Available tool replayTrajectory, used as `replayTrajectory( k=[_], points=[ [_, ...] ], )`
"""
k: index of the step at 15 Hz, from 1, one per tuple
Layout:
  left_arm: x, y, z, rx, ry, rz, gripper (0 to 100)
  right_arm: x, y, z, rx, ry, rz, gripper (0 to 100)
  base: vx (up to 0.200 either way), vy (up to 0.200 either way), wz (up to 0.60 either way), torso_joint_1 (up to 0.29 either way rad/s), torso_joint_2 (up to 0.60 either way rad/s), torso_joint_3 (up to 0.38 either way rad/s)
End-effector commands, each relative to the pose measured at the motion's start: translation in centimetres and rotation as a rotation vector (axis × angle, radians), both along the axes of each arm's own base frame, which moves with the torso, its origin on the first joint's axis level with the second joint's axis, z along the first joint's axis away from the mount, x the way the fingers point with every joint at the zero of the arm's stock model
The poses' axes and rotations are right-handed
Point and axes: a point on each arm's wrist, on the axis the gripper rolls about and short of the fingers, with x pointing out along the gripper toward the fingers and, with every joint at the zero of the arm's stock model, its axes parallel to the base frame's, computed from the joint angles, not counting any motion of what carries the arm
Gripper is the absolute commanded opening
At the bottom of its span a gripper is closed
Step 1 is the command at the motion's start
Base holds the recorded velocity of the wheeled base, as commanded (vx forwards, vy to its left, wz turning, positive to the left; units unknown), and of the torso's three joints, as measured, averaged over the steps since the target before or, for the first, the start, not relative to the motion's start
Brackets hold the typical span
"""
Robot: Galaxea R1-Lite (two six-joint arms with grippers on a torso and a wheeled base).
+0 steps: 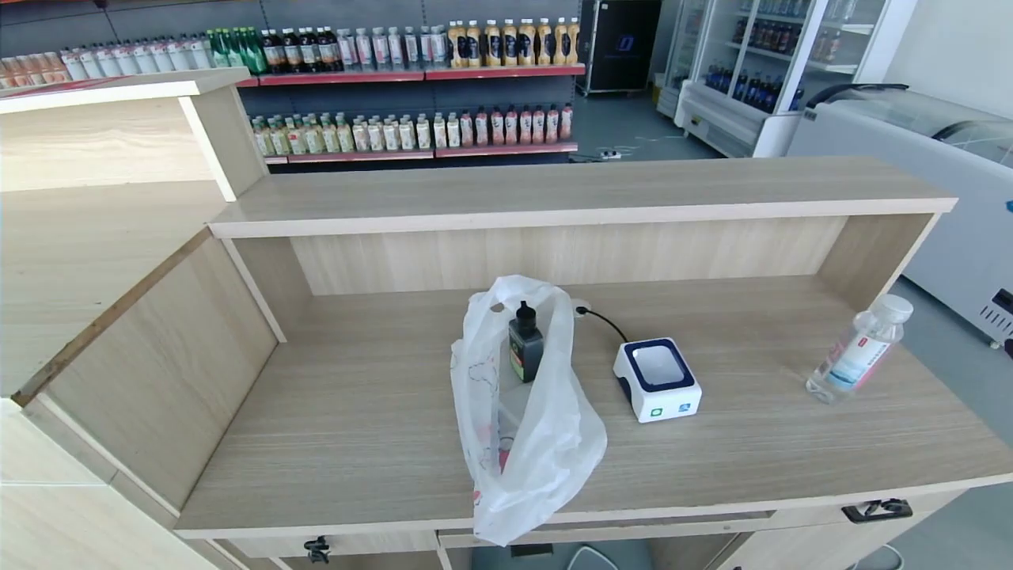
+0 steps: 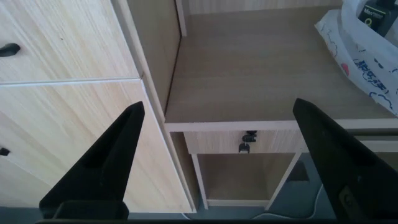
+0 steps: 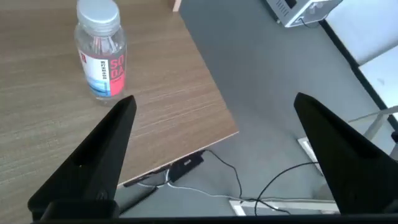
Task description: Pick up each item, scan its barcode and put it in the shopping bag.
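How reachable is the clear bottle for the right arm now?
Probably yes. The open right claw hovers just off the edge of the counter, near the bottle, which stands alone with nothing between them.

Desk (image 1: pixel 380 427): pale wood grain. Shopping bag (image 1: pixel 554 443): translucent white, red and pink print. Small bottle (image 1: pixel 525 344): black, green label. Scanner (image 1: pixel 657 380): white body, navy rim. Water bottle (image 1: pixel 859 348): clear, white cap, label in red, white and blue. Left claw (image 2: pixel 219 109) and right claw (image 3: pixel 216 102): black.

Wooden counter (image 1: pixel 356 427) — shopping bag (image 1: pixel 546 451), scanner (image 1: pixel 657 378) (corded), water bottle (image 1: pixel 859 348).
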Motion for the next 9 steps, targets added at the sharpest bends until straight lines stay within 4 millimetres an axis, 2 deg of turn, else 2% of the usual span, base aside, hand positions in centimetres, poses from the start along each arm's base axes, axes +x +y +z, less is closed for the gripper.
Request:
replayTrajectory(
  k=[1, 5, 9],
  points=[
    [0.0, 0.0, 0.0, 0.000, 0.000, 0.001, 100, 2.9, -3.6, -4.4, 0.105, 0.072, 0.006, 100, 0.000, 0.000, 0.00, 0.000, 0.00, 0.000],
    [0.0, 0.0, 0.0, 0.000, 0.000, 0.001, 100, 4.8, -5.5, -6.9, 0.135, 0.048, 0.110, 100, 0.000, 0.000, 0.00, 0.000, 0.00, 0.000],
    [0.0, 0.0, 0.0, 0.000, 0.000, 0.001, 100, 5.0, -6.1, -7.5, 0.128, 0.037, 0.108, 100, 0.000, 0.000, 0.00, 0.000, 0.00, 0.000]
  ],
)
